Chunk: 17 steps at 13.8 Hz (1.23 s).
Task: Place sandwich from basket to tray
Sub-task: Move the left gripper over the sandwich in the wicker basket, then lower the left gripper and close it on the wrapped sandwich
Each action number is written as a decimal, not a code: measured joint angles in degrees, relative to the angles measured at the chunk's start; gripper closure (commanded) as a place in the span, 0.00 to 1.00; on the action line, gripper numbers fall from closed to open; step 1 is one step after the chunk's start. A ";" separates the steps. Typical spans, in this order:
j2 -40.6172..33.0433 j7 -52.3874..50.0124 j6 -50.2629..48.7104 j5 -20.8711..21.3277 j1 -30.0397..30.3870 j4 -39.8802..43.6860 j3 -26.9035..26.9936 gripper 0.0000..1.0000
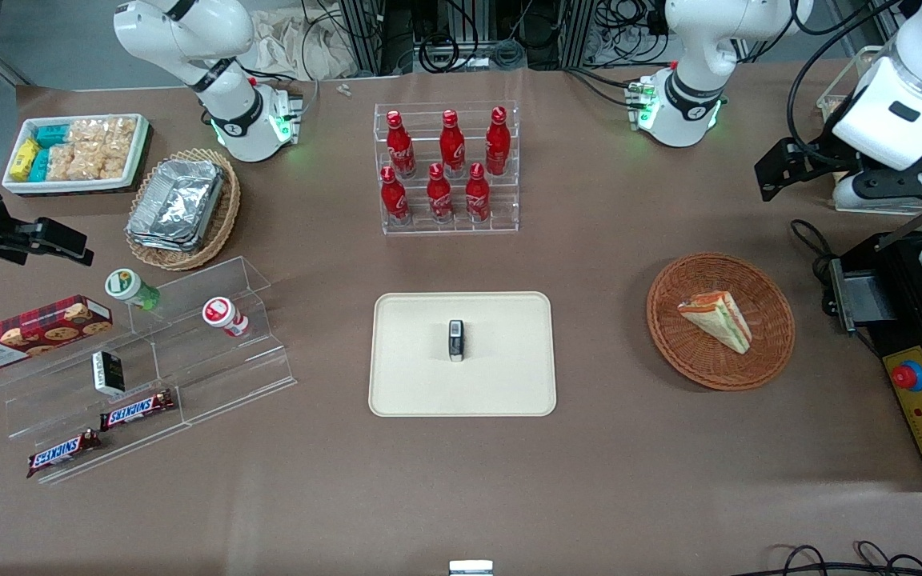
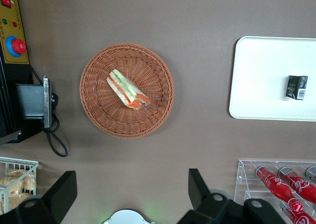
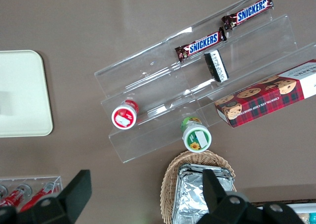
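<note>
The sandwich is a pale wedge with orange-red and green layers. It lies in the round reddish-brown basket toward the working arm's end of the table. The cream tray lies at the table's middle with a small black packet on it. My left gripper hangs high, farther from the front camera than the basket, open and empty. The left wrist view shows the gripper with fingers wide apart, clear of the sandwich, the basket and the tray.
A clear rack of red bottles stands farther from the front camera than the tray. A black machine with a red button sits beside the basket at the working arm's end. Clear shelves with snacks lie toward the parked arm's end.
</note>
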 measured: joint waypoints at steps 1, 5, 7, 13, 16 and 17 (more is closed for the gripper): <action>0.00 -0.02 0.00 0.02 0.04 0.00 0.04 0.00; 0.07 -0.41 -0.13 0.05 0.83 -0.03 0.44 0.00; 0.77 -4.66 -0.32 -0.17 1.02 -0.38 2.01 0.00; 2.51 -18.70 12.00 -2.74 1.11 -13.25 6.64 0.00; 2.21 -26.55 24.50 -2.76 1.01 -24.48 6.63 0.00; 2.19 -28.74 28.27 -2.80 1.00 -28.14 6.63 0.00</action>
